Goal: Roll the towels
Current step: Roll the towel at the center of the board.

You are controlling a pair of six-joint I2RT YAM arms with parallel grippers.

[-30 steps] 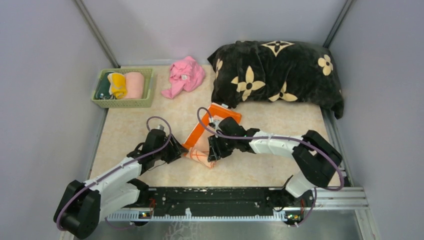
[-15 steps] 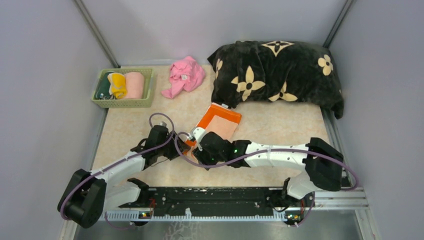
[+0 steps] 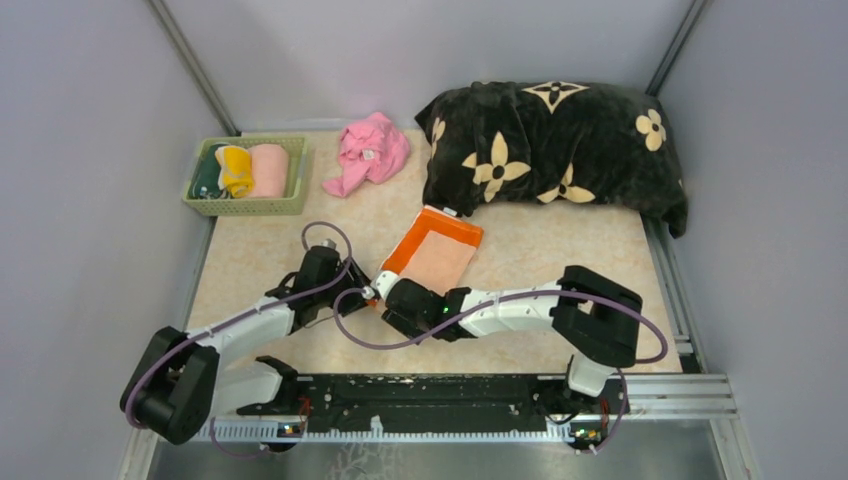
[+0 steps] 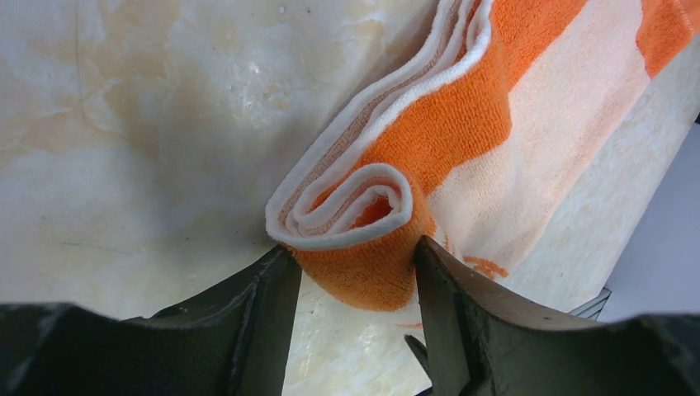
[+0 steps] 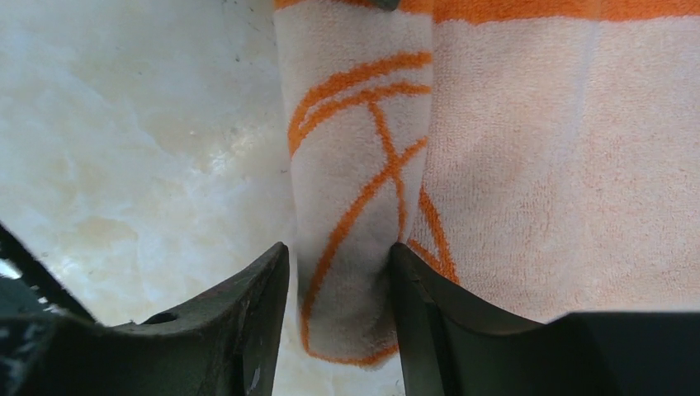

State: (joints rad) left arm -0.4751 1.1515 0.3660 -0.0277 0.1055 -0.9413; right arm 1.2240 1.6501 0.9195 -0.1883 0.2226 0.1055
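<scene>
The peach towel (image 3: 435, 255) with orange border lies folded flat mid-table, its near end rolled up. My left gripper (image 3: 362, 295) is shut on the roll's left end; in the left wrist view both fingers press the orange coil (image 4: 363, 264), the gripper (image 4: 355, 280) around it. My right gripper (image 3: 390, 302) is closing on the roll's right end; in the right wrist view the gripper (image 5: 338, 280) straddles the peach roll (image 5: 347, 206) with orange line drawing. No grey duck towel shows as such.
A green basket (image 3: 245, 206) at the back left holds three rolled cloths: dark green, yellow and pink. A crumpled pink cloth (image 3: 368, 150) lies beside it. The big black blanket with beige flowers (image 3: 555, 150) fills the back right, just beyond the towel.
The right gripper has turned, still at the towel's near end beside the left gripper. The towel still lies flat with a rolled end.
</scene>
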